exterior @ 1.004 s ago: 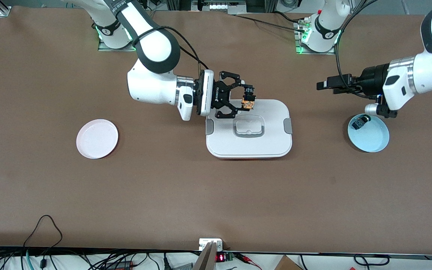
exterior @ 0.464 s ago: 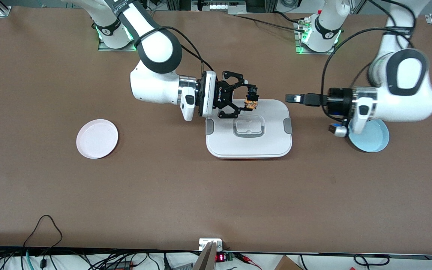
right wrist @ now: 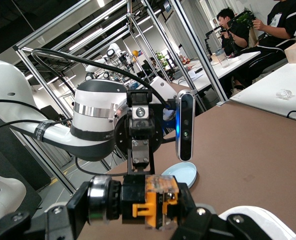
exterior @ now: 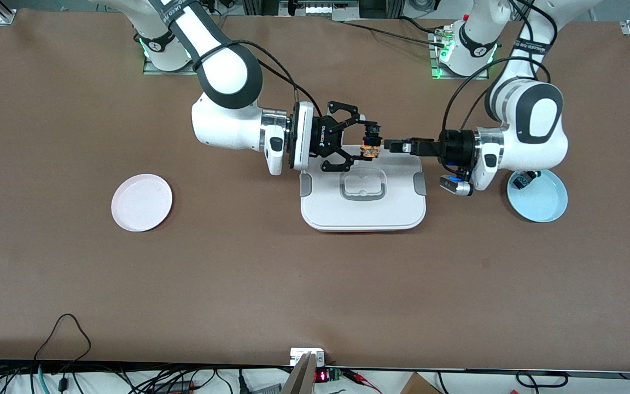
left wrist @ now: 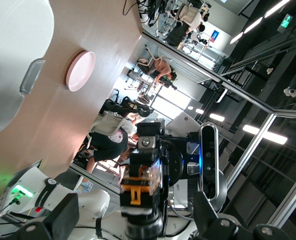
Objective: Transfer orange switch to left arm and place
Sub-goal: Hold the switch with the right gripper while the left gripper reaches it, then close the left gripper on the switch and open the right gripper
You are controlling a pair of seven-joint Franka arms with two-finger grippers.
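Observation:
The orange switch (exterior: pixel 370 150) hangs over the edge of the white box (exterior: pixel 364 213) that lies farther from the front camera. My right gripper (exterior: pixel 367 144) is shut on its orange body, and the black round cap points sideways. My left gripper (exterior: pixel 389 146) has come level with the switch from the left arm's end of the table and sits right next to it. In the left wrist view the orange switch (left wrist: pixel 140 189) shows between the wide-apart fingers of my left gripper (left wrist: pixel 133 222), which is open. The right wrist view shows the orange switch (right wrist: pixel 150 202) clamped in my right gripper (right wrist: pixel 138 216).
A pink plate (exterior: pixel 141 202) lies toward the right arm's end of the table. A blue plate (exterior: pixel 540 201) toward the left arm's end holds a small black-and-blue component (exterior: pixel 524 180). Cables run along the table's near edge.
The left arm has swung from over the blue plate to the box, bringing its open gripper up to the switch. The right gripper has shifted slightly toward it, still holding the switch.

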